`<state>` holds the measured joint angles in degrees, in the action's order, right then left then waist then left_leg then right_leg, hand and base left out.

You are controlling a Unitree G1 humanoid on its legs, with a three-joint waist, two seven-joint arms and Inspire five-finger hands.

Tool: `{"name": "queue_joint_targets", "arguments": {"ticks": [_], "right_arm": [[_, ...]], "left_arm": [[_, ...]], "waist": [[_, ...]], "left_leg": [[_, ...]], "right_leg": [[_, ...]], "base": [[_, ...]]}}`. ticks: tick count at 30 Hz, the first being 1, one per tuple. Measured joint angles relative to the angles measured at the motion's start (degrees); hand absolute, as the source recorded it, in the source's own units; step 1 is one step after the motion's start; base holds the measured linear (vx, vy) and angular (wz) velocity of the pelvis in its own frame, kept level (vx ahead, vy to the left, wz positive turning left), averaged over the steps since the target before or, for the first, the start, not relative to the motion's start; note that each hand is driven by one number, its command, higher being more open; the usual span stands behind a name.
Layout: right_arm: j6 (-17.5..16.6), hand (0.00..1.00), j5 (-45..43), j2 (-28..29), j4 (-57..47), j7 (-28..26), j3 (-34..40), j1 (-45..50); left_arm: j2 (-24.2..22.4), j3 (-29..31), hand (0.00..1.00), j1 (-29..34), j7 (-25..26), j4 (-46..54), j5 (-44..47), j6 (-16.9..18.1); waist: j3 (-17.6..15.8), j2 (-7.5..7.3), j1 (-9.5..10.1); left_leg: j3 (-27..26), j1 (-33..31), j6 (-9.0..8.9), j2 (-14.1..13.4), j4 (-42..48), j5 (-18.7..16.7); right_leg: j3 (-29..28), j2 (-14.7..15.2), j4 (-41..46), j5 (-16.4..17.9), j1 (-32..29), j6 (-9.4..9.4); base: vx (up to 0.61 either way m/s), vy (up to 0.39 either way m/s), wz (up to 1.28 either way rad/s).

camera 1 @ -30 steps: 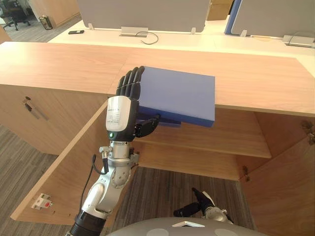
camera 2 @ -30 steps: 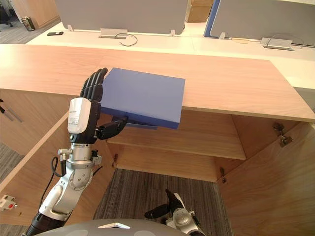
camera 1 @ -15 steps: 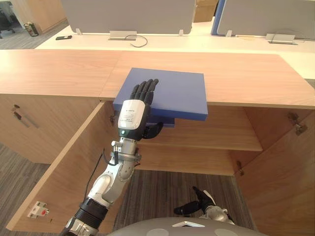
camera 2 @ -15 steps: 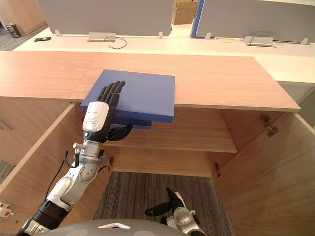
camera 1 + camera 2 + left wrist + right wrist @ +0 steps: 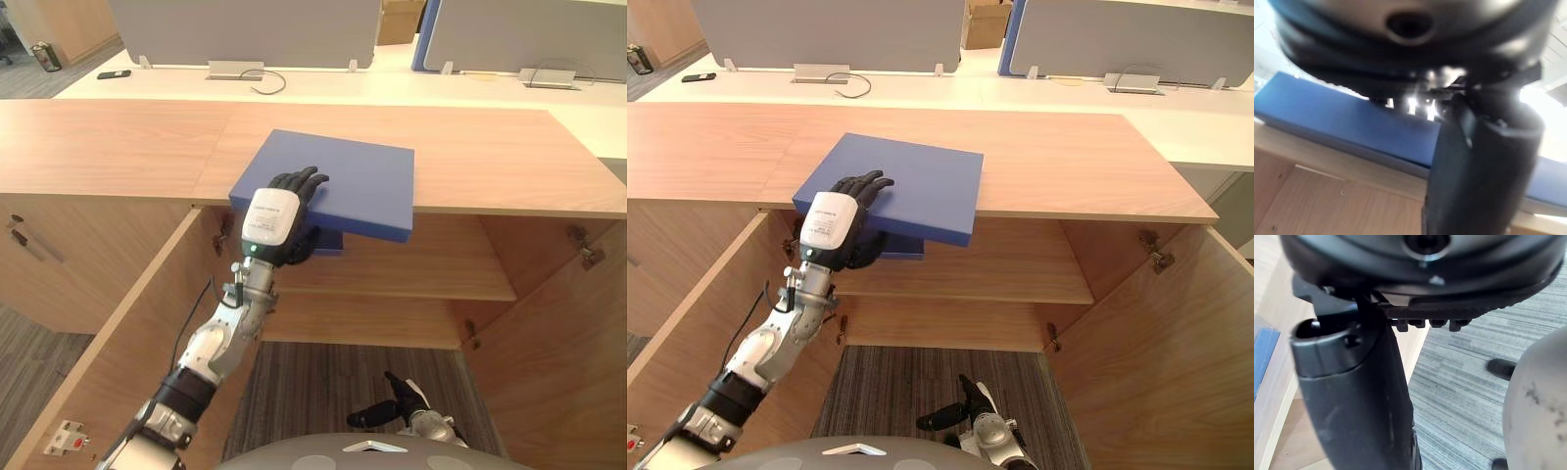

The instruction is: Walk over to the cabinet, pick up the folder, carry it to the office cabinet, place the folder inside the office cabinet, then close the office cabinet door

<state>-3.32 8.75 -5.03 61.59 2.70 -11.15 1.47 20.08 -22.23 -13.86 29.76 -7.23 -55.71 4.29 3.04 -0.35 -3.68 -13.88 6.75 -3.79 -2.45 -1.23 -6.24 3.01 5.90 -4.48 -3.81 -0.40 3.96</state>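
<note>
The folder (image 5: 364, 181) is a flat, matte blue rectangle with squared corners. It lies on the tabletop (image 5: 118, 137), a long slab of pale wood-grain laminate that forms the top of the cabinet, and its near edge juts out past the front lip. Another blue folder shows beneath that overhang. The left hand (image 5: 274, 220) has hold of the near left corner, its dark fingers (image 5: 306, 180) curled over the top face and its thumb tucked under the projecting part. Below, both cabinet doors stand swung open, the left door (image 5: 118, 343) and the right door (image 5: 563, 362) in the same laminate, and one shelf (image 5: 421, 269) crosses the inside, with the other blue folder on its left part. Grey ribbed carpet (image 5: 323, 377) covers the floor. Behind the tabletop run white desks with grey partition screens (image 5: 245, 24), and a small dark flat object (image 5: 110, 73) lies on one of them. The right hand (image 5: 392, 409) hangs low over the carpet, and I cannot tell whether it is open or closed. The left wrist view adds the folder's thick blue side (image 5: 1327, 117) lying on the wooden lip, with the thumb (image 5: 1479, 166) rising in front of it. The right wrist view adds the carpet's striped weave up close.
</note>
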Motion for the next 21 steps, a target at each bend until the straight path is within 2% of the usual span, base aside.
{"name": "queue_joint_targets", "arguments": {"ticks": [3, 5, 8, 14, 18, 21], "right_arm": [[-0.27, 1.00, 0.00, 0.01, 0.02, 0.01, 0.51, -0.02], [-0.59, 1.00, 0.00, 0.02, 0.05, 0.02, 0.70, -0.05], [-0.98, 1.00, 0.00, 0.02, 0.11, 0.06, 1.56, 0.07], [-1.08, 1.00, -0.03, 0.01, 0.18, 0.08, 2.76, -0.04], [-1.19, 1.00, -0.16, 0.00, 0.18, 0.08, 3.76, -0.04], [-1.17, 1.00, -0.21, -0.11, 0.16, 0.10, 4.18, -0.03]], "left_arm": [[1.73, -0.35, 0.00, -1.85, 0.97, -1.51, -3.54, -0.79], [1.95, 0.12, 0.00, -3.25, 3.76, -1.31, -5.10, -2.10], [3.45, 0.29, 0.00, -6.60, 3.43, -2.66, -5.73, -4.24], [5.89, 0.27, 0.00, -10.46, 3.14, -4.15, -7.85, -5.23], [6.20, 0.41, 0.00, -10.94, 3.13, -4.12, -7.74, -6.01], [5.51, -0.16, 0.00, -9.26, 2.21, 0.12, -7.34, -6.27]], "waist": [[-0.04, -0.04, -0.43], [-0.21, -0.45, -0.73], [-0.43, -0.67, -1.47], [-0.63, -0.64, -2.20], [-0.74, -0.50, -2.60], [-1.04, -0.50, -2.56]], "left_leg": [[-0.15, 0.24, 0.01, 0.00, -0.09, -0.04], [-0.26, 0.57, -0.03, 0.00, -0.10, -0.10], [-0.72, 0.81, 0.00, -0.06, -0.10, -0.23], [-1.37, 0.70, -0.08, -0.09, -0.11, -0.50], [-1.34, 0.81, -0.14, -0.12, -0.07, -0.74], [-1.28, 0.74, 0.05, -0.31, 0.10, -1.06]], "right_leg": [[-0.01, -0.05, -0.03, 0.00, 0.11, 0.00], [-0.01, -0.11, -0.04, 0.00, 0.10, 0.00], [-0.19, -0.12, -0.05, 0.00, 0.14, 0.01], [-0.39, -0.12, -0.03, -0.06, -0.17, 0.09], [-0.12, -0.08, -0.02, -0.09, 0.02, 0.07], [-0.36, 0.06, 0.00, -0.09, 0.03, 0.07]], "base": [[-0.01, -0.005, -0.01], [-0.04, -0.020, -0.02], [-0.05, -0.024, -0.09], [-0.01, -0.012, -0.05], [0.00, 0.000, 0.00], [0.00, 0.000, 0.00]]}}
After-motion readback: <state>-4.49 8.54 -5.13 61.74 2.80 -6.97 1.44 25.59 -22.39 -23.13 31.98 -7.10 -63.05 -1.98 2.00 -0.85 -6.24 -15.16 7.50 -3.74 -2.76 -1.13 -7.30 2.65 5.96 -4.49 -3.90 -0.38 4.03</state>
